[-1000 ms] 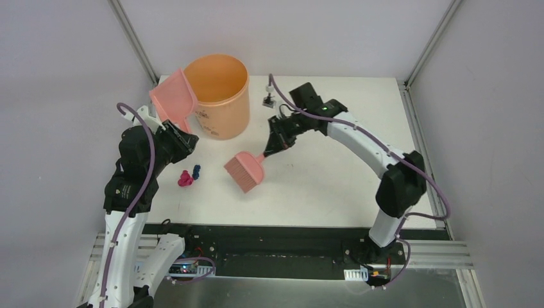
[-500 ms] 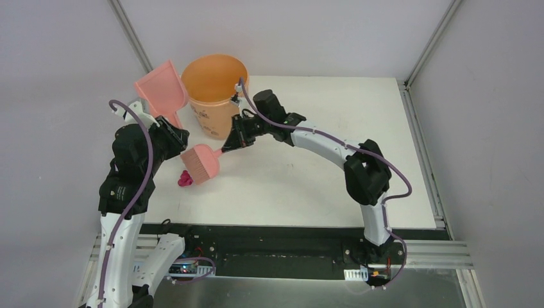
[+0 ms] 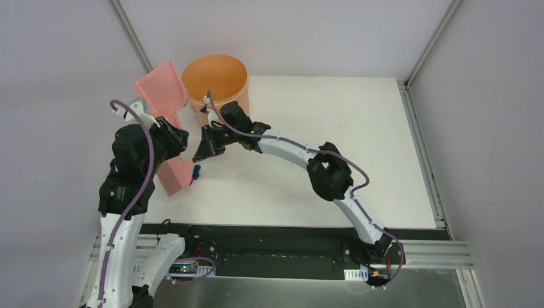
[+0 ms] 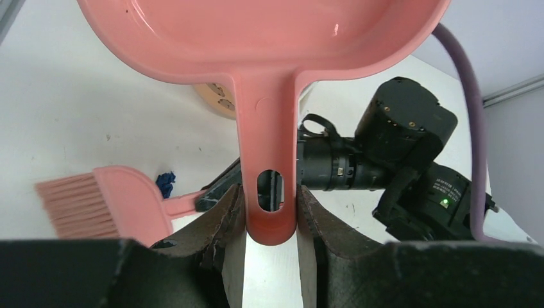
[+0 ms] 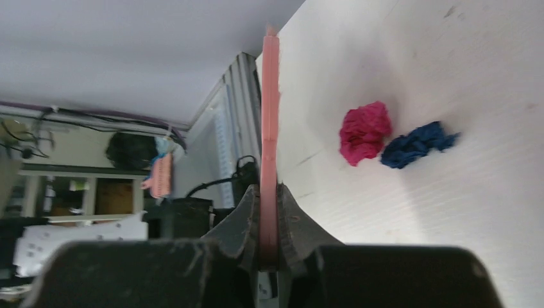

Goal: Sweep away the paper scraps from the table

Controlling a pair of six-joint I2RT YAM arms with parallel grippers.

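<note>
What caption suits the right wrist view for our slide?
Right gripper clamps pink brush edge-on beside a magenta scrap and a dark blue scrap on the table.

Top camera looks down over the table [image 3: 333,128]; both close wrist cameras share the brush [image 4: 102,205].

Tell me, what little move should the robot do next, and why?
Probably the left pincer should lower the dustpan onto the table beside the pink scrap and blue scrap. They lie right by the brush, but the dustpan is up in the air, so nothing could catch them.
</note>
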